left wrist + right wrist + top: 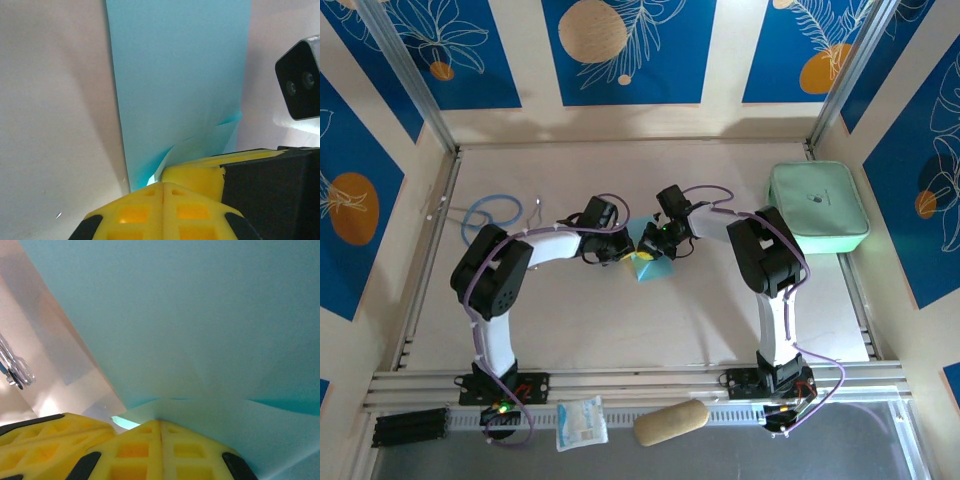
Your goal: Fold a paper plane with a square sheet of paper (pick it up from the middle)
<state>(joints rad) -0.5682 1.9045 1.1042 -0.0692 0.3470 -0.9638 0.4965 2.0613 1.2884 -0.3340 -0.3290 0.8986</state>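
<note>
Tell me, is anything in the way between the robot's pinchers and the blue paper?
No, nothing visible is. The left gripper and the right gripper are both pinched shut right on the blue paper, side by side in the middle of the table.

We see white arm links [498, 340] with black joints [490, 275], lilac cables [710, 189] looping alongside, and yellow grid-moulded fingers [150, 215].
</note>
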